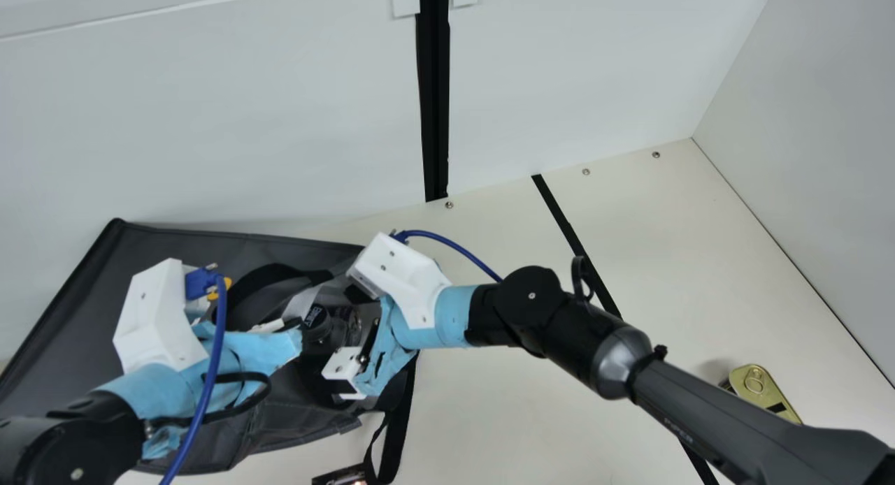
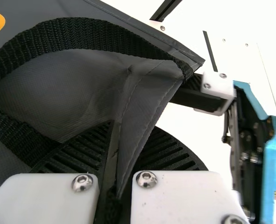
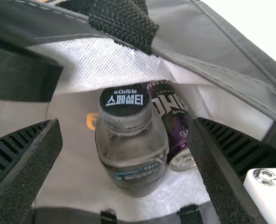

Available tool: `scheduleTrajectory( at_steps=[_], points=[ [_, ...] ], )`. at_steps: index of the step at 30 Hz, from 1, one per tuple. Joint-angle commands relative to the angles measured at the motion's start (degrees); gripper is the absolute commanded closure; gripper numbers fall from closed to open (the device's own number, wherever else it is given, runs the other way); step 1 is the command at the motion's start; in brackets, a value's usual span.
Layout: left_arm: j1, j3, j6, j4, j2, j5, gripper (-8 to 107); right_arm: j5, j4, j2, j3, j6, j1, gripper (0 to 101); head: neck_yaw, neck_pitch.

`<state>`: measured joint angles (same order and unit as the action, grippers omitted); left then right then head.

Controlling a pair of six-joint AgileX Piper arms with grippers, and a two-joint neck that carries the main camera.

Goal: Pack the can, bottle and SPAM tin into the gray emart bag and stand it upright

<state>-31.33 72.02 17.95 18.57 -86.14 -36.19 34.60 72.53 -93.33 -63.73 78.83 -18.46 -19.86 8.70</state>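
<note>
main view: one gray bag (image 1: 77, 310), on the table (image 1: 517, 401). left gripper (image 1: 285, 331), over the bag. right gripper (image 1: 344, 331), at the bag's mouth, with the black cap of the bottle (image 1: 317, 318) just beside it. one gold tin with pull ring (image 1: 765, 391), on the table outside the bag, partly behind the right forearm, well apart from both grippers.

left wrist view: left gripper (image 2: 115, 186), closed on an edge of the bag's cloth, pinched between its fingers; one black woven strap (image 2: 81, 33), looped beside the pinched edge. right gripper, near the bag's corner.

right wrist view: right gripper (image 3: 126, 175), fingers spread, gripping neither bottle nor can. bottle, inside the bag, seen between the two fingers, cap toward the bag's rim. one purple can (image 3: 174, 119), inside the bag, beside the bottle and partly behind it.
</note>
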Motion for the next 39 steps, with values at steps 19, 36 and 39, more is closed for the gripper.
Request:
scheduleTrajectory(
  at_steps=[19,36,39],
  points=[
    [0.0,0.0,0.0,0.0,0.0,0.0,107,10.6,-6.1,6.5,0.6,-0.8,10.4,6,-0.1,1.3],
    [0.0,0.0,0.0,0.0,0.0,0.0,107,8.7,-14.0,13.3,2.2,-8.3,16.7,6,-0.1,1.3],
    [0.0,0.0,0.0,0.0,0.0,0.0,107,8.0,-15.6,14.7,2.5,-10.3,18.0,6,-0.1,1.3]
  ],
)
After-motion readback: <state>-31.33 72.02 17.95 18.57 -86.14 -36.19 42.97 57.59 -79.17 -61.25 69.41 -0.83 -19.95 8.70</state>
